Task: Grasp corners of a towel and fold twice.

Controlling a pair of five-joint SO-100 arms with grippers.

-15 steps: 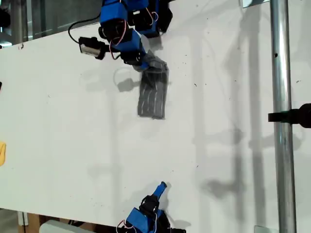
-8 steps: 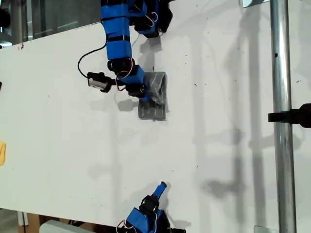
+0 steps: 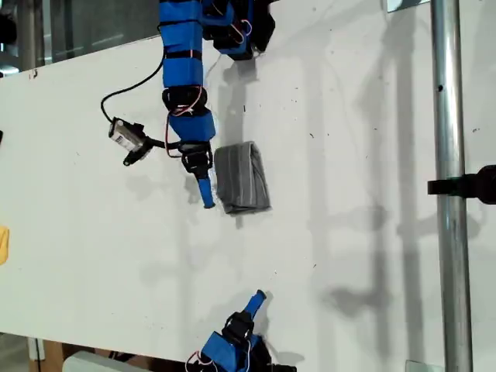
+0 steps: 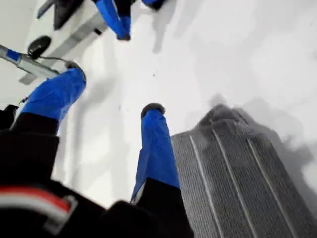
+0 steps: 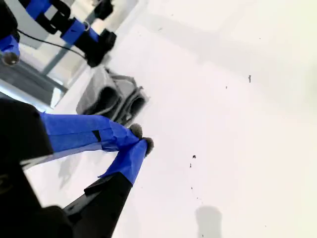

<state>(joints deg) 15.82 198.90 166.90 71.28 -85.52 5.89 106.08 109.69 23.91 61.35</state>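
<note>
The towel (image 3: 242, 177) lies folded into a small grey striped block on the white table (image 3: 364, 248), in the upper middle of the exterior view. My first gripper (image 3: 206, 198) points down just to the exterior view's left of it. Its jaws are partly open and hold nothing (image 4: 114, 88), with one finger (image 4: 154, 148) beside the towel's (image 4: 237, 173) hem. The towel's corners are tucked into the fold and cannot be told apart. My second gripper (image 3: 260, 296) rests at the exterior view's bottom edge, far from the towel (image 5: 111, 96), with its fingertips closed together (image 5: 141, 139) on nothing.
A vertical metal pole (image 3: 448, 116) with a black clamp (image 3: 465, 186) runs down the exterior view's right side. A small yellow object (image 3: 4, 244) sits at that view's left edge. The first arm's camera (image 3: 124, 138) and its cable hang out to that view's left.
The first gripper drew the towel's far end down over the rest, let go and swung to the exterior view's left. The towel went from a long strip to a short block. The second arm stayed still.
</note>
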